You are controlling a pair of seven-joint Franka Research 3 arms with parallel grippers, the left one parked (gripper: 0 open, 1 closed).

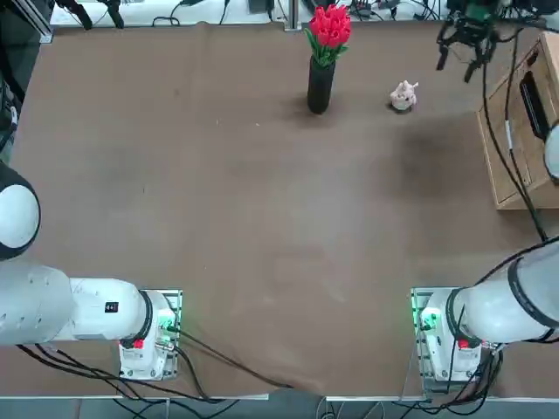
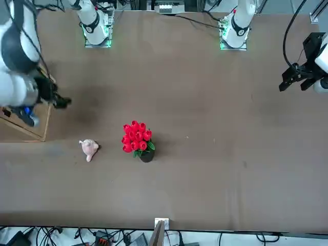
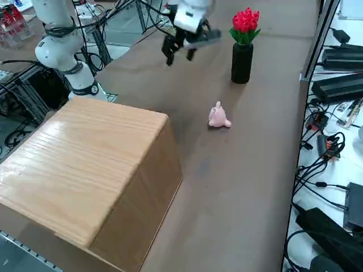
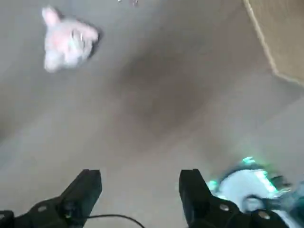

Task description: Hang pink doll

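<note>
pink doll [image 1: 403,95] — lying on table [image 1: 244,218], far right, beside vase [image 1: 320,85] | right gripper [image 4: 140,190] — raised, fingers spread, empty

The right arm was stretched way out to the far right, right gripper [image 4: 141,187] up high, fingers spread apart.

We can't make out any readable text, labels, brand names or numbers anywhere. The only candidate is a small dark sticker on the parked left arm [image 1: 111,307] in the top view (there's some pale marking on it, but it's too tiny for us to read). The wooden box [image 3: 85,164] looks plain.
</note>
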